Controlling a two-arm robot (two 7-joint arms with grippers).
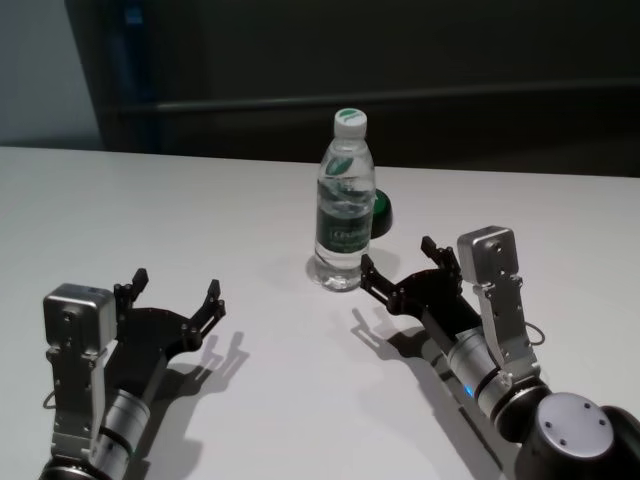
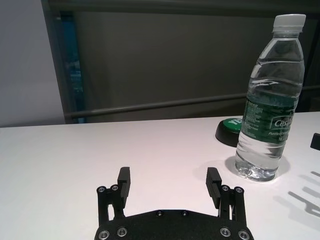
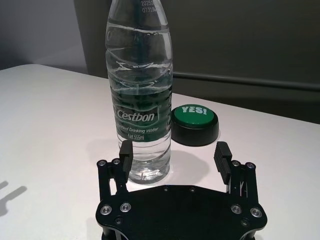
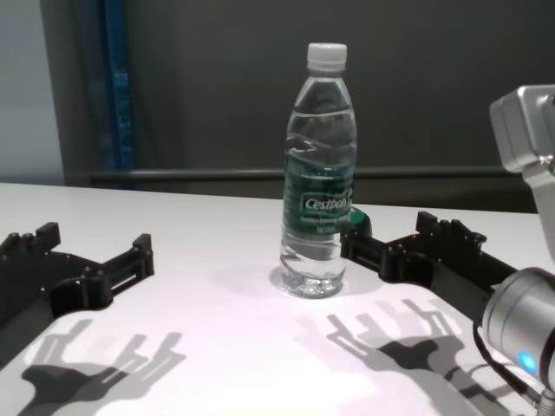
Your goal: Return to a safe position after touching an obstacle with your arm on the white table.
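I see the Cestbon water bottle (image 1: 343, 205) standing upright mid-table on the white table (image 1: 150, 220), white cap on. A green-topped YES! button (image 3: 195, 124) sits just behind it. My right gripper (image 1: 397, 273) is low over the table just beside the bottle's base, fingers spread, nothing held. My left gripper (image 1: 177, 293) is well apart to the left, fingers also spread and empty.
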